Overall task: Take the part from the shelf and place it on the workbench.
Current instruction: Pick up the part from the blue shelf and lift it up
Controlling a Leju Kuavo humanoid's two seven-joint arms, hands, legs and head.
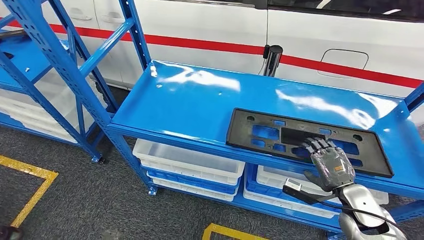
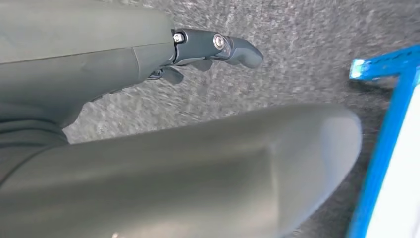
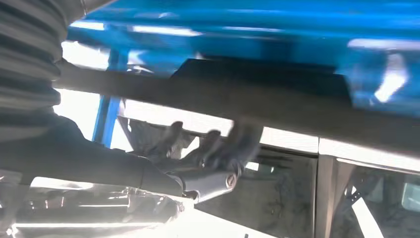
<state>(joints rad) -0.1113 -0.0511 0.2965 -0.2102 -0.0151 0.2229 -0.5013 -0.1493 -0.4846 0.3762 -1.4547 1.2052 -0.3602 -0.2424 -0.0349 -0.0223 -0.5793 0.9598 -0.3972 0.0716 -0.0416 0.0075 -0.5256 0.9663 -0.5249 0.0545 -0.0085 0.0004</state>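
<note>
The right hand (image 1: 331, 162) lies with fingers on the flat black plastic panel's (image 1: 260, 131) near edge on the blue metal shelf (image 1: 185, 102); whether it grips, I cannot tell. The panel's long axis runs along the shelf front.

Shelf (image 1: 190, 100): blue painted metal, glossy, bright glare streaks on the top board. Part (image 1: 250, 127): black plastic, matt, flat, with cut-outs. Right hand (image 1: 331, 162): silver metal-look shell, dark fingers (image 1: 316, 146). Bins (image 1: 185, 162): pale, smooth plastic. Floor (image 1: 100, 210): grey carpet, rough, speckled. Vehicle (image 1: 310, 40): white glossy panel, red stripe.
</note>
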